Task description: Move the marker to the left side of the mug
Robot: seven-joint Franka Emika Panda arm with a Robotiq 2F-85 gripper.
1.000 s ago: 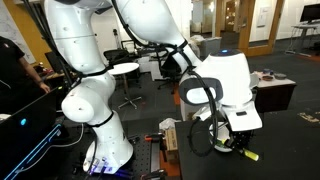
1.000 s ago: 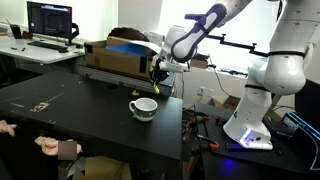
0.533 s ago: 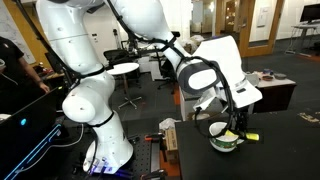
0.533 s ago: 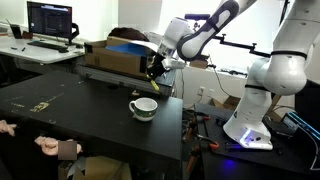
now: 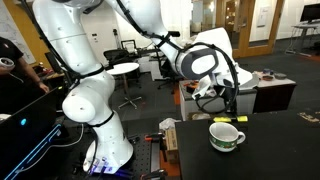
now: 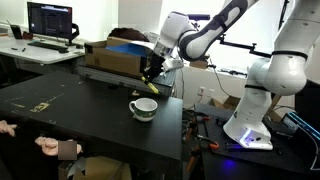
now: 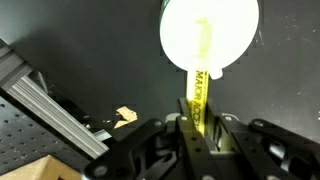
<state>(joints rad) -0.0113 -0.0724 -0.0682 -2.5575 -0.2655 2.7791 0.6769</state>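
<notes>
My gripper (image 7: pixel 192 128) is shut on the yellow-green marker (image 7: pixel 200 62), which sticks out from between the fingers toward the mug (image 7: pixel 208 34) below it. In both exterior views the gripper (image 5: pixel 226 108) (image 6: pixel 150 84) hangs in the air above the black table. The white mug with its greenish band (image 5: pixel 226 136) (image 6: pixel 143 108) stands upright on the table just under and beside the gripper. The marker shows as a thin yellow stick at the fingertips (image 5: pixel 237 119) (image 6: pixel 150 90).
A brown cardboard box (image 6: pixel 112 58) stands at the table's back edge behind the gripper. A scrap of tan paper (image 7: pixel 124 116) lies on the table near a metal rail (image 7: pixel 50 100). Some crumpled pinkish material (image 6: pixel 50 147) rests at the near table edge. The black tabletop (image 6: pixel 80 115) spreads wide beside the mug.
The gripper has risen with the marker in it, lifting away from the table and uncovering the mug. The mug has not moved.
</notes>
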